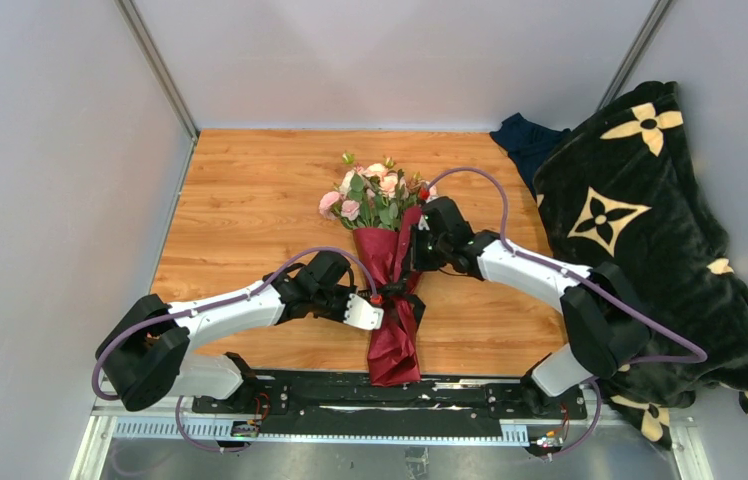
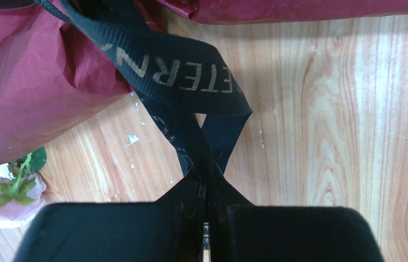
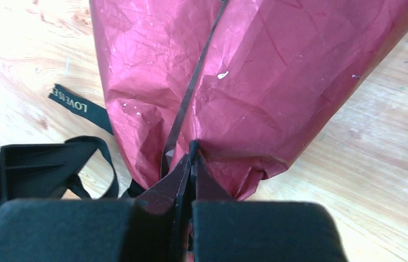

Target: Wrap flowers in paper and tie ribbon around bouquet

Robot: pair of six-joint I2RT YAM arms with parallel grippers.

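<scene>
Lab cell: grey walls (image 1: 50, 150), wooden tabletop (image 1: 250, 220)

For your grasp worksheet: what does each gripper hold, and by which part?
The left gripper pinches the ribbon where its strands cross. The right gripper is shut at the paper; hold unclear.

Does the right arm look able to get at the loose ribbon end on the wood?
Probably not yet: the right gripper is shut on the ribbon over the paper and would have to let go. Its loose end lies near, uncovered.

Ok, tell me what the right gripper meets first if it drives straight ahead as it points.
The paper, directly ahead of the right gripper; contact looks almost immediate, though depth is unclear.
</scene>
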